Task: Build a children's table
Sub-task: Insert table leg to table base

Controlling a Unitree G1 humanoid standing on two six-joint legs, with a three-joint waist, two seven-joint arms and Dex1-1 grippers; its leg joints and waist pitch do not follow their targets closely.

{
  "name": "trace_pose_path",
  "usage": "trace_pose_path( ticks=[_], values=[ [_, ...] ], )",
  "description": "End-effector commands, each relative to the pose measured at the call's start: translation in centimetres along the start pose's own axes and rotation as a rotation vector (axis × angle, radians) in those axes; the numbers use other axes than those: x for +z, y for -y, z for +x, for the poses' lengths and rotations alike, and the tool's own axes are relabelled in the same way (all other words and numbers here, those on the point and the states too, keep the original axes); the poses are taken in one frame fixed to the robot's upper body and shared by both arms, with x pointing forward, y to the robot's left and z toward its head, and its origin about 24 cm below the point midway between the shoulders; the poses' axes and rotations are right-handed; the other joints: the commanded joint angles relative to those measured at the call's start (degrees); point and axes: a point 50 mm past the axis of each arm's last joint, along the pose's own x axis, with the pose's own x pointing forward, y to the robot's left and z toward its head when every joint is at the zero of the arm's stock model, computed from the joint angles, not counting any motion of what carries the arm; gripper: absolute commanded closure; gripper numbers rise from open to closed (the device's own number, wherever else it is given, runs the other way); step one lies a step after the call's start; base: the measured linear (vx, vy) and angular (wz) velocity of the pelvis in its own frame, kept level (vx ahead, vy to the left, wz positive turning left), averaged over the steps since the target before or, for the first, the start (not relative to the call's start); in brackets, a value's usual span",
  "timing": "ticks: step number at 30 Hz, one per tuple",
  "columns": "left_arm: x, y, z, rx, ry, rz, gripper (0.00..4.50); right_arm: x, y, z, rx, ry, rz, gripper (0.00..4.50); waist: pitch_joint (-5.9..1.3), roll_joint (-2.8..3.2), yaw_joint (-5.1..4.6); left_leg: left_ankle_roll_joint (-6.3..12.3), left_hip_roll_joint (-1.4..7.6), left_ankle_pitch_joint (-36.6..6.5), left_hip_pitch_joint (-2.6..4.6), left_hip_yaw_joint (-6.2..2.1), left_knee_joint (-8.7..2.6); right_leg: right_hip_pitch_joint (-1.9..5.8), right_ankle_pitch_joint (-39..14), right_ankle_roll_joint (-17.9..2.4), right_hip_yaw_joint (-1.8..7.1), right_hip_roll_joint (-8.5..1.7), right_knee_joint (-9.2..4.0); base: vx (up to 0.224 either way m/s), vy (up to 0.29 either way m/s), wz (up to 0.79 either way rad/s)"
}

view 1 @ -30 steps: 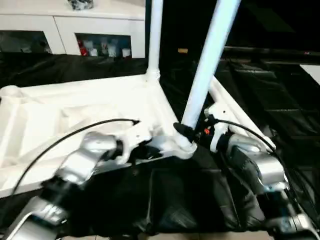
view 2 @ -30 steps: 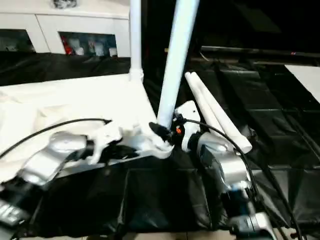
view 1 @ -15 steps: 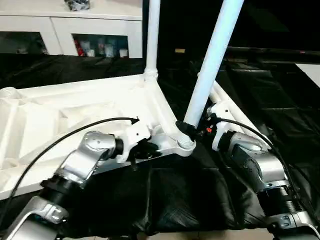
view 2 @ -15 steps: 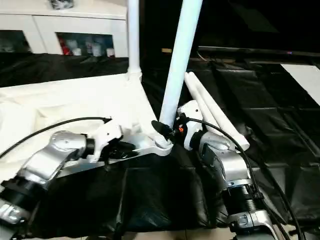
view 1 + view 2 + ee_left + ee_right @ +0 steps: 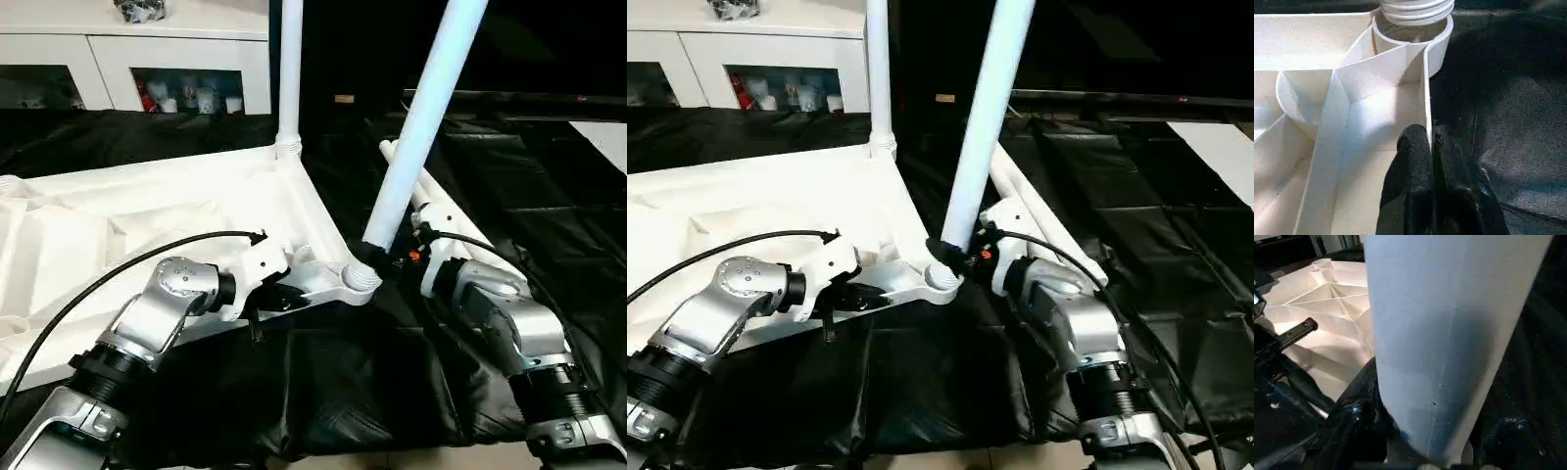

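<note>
Right claw (image 5: pixel 377 257), leg (image 5: pixel 416 137) more tilted

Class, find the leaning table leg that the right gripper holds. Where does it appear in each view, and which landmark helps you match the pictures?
Left eye: leaning leg slants from top right down to the near corner socket.
Right eye: it slants from top centre to that socket.
Left wrist: its threaded end sits in the socket.
Right wrist: the shaft rises between the right gripper's fingers.
Shared landmark: the near corner socket.

No readable text, label, brand or number on anything in view
</note>
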Motion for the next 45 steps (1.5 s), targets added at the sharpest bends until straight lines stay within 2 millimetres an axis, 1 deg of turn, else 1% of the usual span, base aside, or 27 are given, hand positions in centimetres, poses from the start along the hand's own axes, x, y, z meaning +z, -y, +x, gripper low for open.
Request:
trace_pose_path(
  ticks=[1,6,13,14,17,19,20,24,25,26,27,28,29,30,31,32,34,35,36,37,38,39,41,42,43,44,45],
  values=[
    [-0.7,0.0,-0.1,0.003,-0.015,-0.016,4.5,-1.0,-0.1,-0.3,0.008,-0.042,0.027,2.62,-4.0,0.37,0.12,-2.35,3.97,-14.8,2.19,-2.17,-4.43,1.27,-9.7,-12.6,2.85,-5.48,-5.11,0.0,0.0,0.0],
    [-0.1,0.2,-0.1,-0.014,0.035,0.005,4.5,-1.5,0.1,0.1,0.003,-0.041,0.074,2.62,-3.9,0.4,0.07,-2.83,4.03,-16.3,2.32,-2.25,-4.52,1.06,-12.0,-12.5,2.9,-5.62,-5.33,0.0,0.0,0.0],
    [0.1,0.6,0.0,-0.045,0.049,0.0,4.5,-2.0,0.4,0.7,-0.002,-0.049,0.097,2.62,-4.02,0.45,0.08,-2.68,4.01,-15.2,2.25,-2.19,-4.46,1.16,-9.9,-13.0,2.86,-5.54,-5.08,0.0,0.0,0.0],
    [0.1,0.6,0.0,-0.041,0.05,-0.001,4.5,-2.4,0.6,0.7,-0.007,-0.06,0.118,2.62,-3.98,0.34,0.07,-2.55,4.0,-15.3,2.29,-2.15,-4.47,1.12,-10.1,-13.0,2.85,-5.51,-5.11,0.0,0.0,0.0],
    [0.1,0.4,-0.1,-0.029,0.052,-0.004,4.5,-2.8,0.7,0.5,-0.01,-0.063,0.135,2.62,-3.84,0.35,0.1,-2.81,4.05,-16.4,2.32,-2.21,-4.54,1.05,-12.6,-12.6,2.9,-5.68,-5.36,0.0,0.0,0.0],
    [0.1,0.3,-0.1,-0.015,0.05,-0.004,4.5,-3.0,0.7,0.3,-0.009,-0.053,0.164,2.62,-3.86,0.27,0.06,-2.86,4.06,-16.7,2.36,-2.19,-4.59,1.02,-12.9,-12.5,2.91,-5.63,-5.4,0.0,0.0,0.0],
    [0.1,0.2,-0.2,-0.002,0.052,-0.01,4.5,-3.1,0.6,0.0,-0.006,-0.038,0.195,2.62,-3.87,0.36,0.1,-2.82,4.09,-16.4,2.33,-2.25,-4.64,1.05,-12.6,-12.4,2.91,-5.62,-5.34,0.0,0.0,0.0],
    [0.1,-0.2,-0.1,0.037,0.057,-0.02,4.5,-4.4,0.9,-0.9,-0.044,0.0,0.281,2.62,-4.09,0.32,0.2,-2.07,4.02,-14.8,2.19,-2.13,-4.48,1.22,-9.8,-12.8,2.88,-5.62,-5.15,0.0,0.0,0.0],
    [0.1,-0.3,0.0,0.044,0.061,-0.024,4.5,-4.8,0.9,-1.2,-0.056,0.001,0.292,2.62,-4.04,0.31,0.29,-1.79,4.01,-14.4,2.17,-2.08,-4.45,1.14,-9.5,-12.9,2.87,-5.62,-5.22,0.0,0.0,0.0],
    [0.2,-0.3,0.0,0.05,0.066,-0.027,4.5,-5.2,0.9,-1.4,-0.07,-0.001,0.299,2.62,-3.99,0.59,0.37,-1.71,3.97,-14.5,2.14,-2.07,-4.42,1.16,-10.0,-12.9,2.9,-5.71,-5.29,0.0,0.0,0.0],
    [0.2,-0.4,0.1,0.055,0.068,-0.028,4.5,-5.6,0.9,-1.6,-0.08,-0.002,0.302,2.62,-3.95,0.54,0.4,-1.76,4.05,-15.1,2.26,-2.04,-4.46,1.04,-10.9,-12.7,2.89,-5.72,-5.47,0.0,0.0,0.0],
    [0.3,-0.5,0.2,0.06,0.068,-0.028,4.5,-6.1,0.7,-1.7,-0.09,-0.004,0.304,2.62,-3.95,0.44,0.42,-1.88,4.02,-15.8,2.27,-2.13,-4.49,1.08,-12.3,-12.4,2.86,-5.71,-5.54,0.0,0.0,0.0],
    [0.3,-0.5,0.2,0.062,0.067,-0.027,4.5,-6.2,0.7,-1.8,-0.096,-0.006,0.3,2.62,-3.86,0.45,0.44,-1.95,4.02,-16.4,2.32,-2.11,-4.53,0.93,-13.9,-12.0,2.9,-5.76,-5.75,0.0,0.0,0.0],
    [0.3,-0.5,0.2,0.064,0.067,-0.027,4.5,-6.4,0.6,-1.9,-0.102,-0.008,0.297,2.62,-3.83,0.71,0.48,-2.19,4.06,-17.2,2.31,-2.19,-4.61,0.9,-15.5,-11.4,2.94,-5.82,-5.96,0.0,0.0,0.0],
    [0.3,-0.5,0.3,0.066,0.066,-0.026,4.5,-6.6,0.5,-1.9,-0.109,-0.01,0.292,2.62,-3.79,0.64,0.47,-2.28,4.06,-17.7,2.37,-2.23,-4.66,0.81,-16.4,-11.1,2.93,-5.83,-6.04,0.0,0.0,0.0],
    [0.3,-0.6,0.3,0.068,0.065,-0.026,4.5,-6.7,0.3,-1.9,-0.112,-0.02,0.272,2.62,-3.75,0.75,0.45,-2.59,4.07,-18.6,2.41,-2.33,-4.77,0.75,-18.0,-10.5,2.95,-5.8,-6.2,0.0,0.0,0.0],
    [0.3,-0.7,0.3,0.069,0.057,-0.021,4.5,-6.7,-0.2,-1.8,-0.108,-0.078,0.172,2.62,-3.76,1.19,0.54,-3.46,4.13,-20.3,2.63,-2.57,-4.87,0.44,-20.7,-9.5,2.99,-5.87,-6.4,0.0,0.0,0.0],
    [0.3,-0.7,0.3,0.069,0.057,-0.02,4.5,-6.7,-0.3,-1.7,-0.104,-0.089,0.154,2.62,-3.8,1.02,0.4,-3.7,4.08,-20.7,2.59,-2.57,-4.99,0.46,-20.9,-9.2,2.97,-5.8,-6.41,0.0,0.0,0.0],
    [0.3,-0.7,0.3,0.069,0.056,-0.02,4.5,-6.7,-0.4,-1.7,-0.103,-0.093,0.147,2.62,-3.8,1.02,0.4,-3.7,4.08,-20.7,2.59,-2.57,-4.99,0.46,-20.9,-9.2,2.97,-5.8,-6.41,0.0,0.0,0.0],
    [0.3,-0.7,0.2,0.065,0.051,-0.014,4.5,-6.5,-0.5,-1.5,-0.093,-0.105,0.119,2.62,-3.79,1.19,0.42,-3.9,4.11,-21.4,2.7,-2.63,-4.95,0.3,-21.2,-9.3,3.07,-5.83,-6.46,0.0,0.0,0.0],
    [0.3,-0.8,0.2,0.062,0.043,-0.007,4.5,-6.2,-0.6,-1.3,-0.082,-0.117,0.091,2.62,-3.76,1.13,0.37,-4.1,4.16,-21.7,2.71,-2.67,-5.07,0.29,-21.0,-9.2,3.05,-5.76,-6.44,0.0,0.0,0.0],
    [0.2,-0.8,0.2,0.059,0.034,0.002,4.5,-6.0,-0.7,-1.1,-0.068,-0.128,0.068,2.62,-3.72,1.22,0.25,-4.36,4.06,-22.5,2.69,-2.7,-5.12,0.26,-21.2,-9.2,3.04,-5.72,-6.45,0.0,0.0,0.0],
    [0.2,-0.8,0.2,0.055,0.025,0.009,4.5,-5.6,-0.7,-0.6,-0.044,-0.141,0.044,2.62,-3.6,1.17,0.09,-4.57,4.0,-24.1,2.9,-2.78,-5.08,0.14,-22.8,-9.2,3.03,-5.81,-6.67,0.0,0.0,0.0],
    [0.1,-0.8,0.1,0.05,0.019,0.014,4.5,-5.4,-0.7,-0.2,-0.018,-0.153,0.036,2.62,-3.46,1.16,-0.08,-4.82,3.97,-25.8,3.03,-2.96,-5.09,0.04,-25.6,-8.8,3.08,-6.0,-6.96,0.0,0.0,0.0],
    [0.1,-0.8,0.1,0.045,0.017,0.017,4.5,-5.3,-0.8,0.0,0.0,-0.166,0.028,2.62,-3.4,1.11,-0.28,-4.89,3.91,-26.5,3.02,-3.09,-5.06,0.05,-27.0,-8.6,3.04,-6.12,-7.14,0.0,0.0,0.0],
    [0.2,-0.8,0.1,0.041,0.015,0.02,4.5,-5.3,-0.8,0.1,0.016,-0.179,0.021,2.62,-3.36,0.72,-0.41,-4.82,3.95,-26.6,2.94,-3.11,-5.16,0.11,-27.6,-8.4,3.01,-6.05,-7.2,0.0,0.0,0.0],
    [0.2,-0.8,0.1,0.038,0.013,0.021,4.5,-5.3,-0.8,0.3,0.036,-0.197,0.015,2.62,-3.39,0.94,-0.45,-4.9,3.95,-26.7,2.89,-3.24,-5.21,0.11,-27.9,-8.2,2.97,-6.05,-7.09,0.0,0.0,0.0]
  ],
)
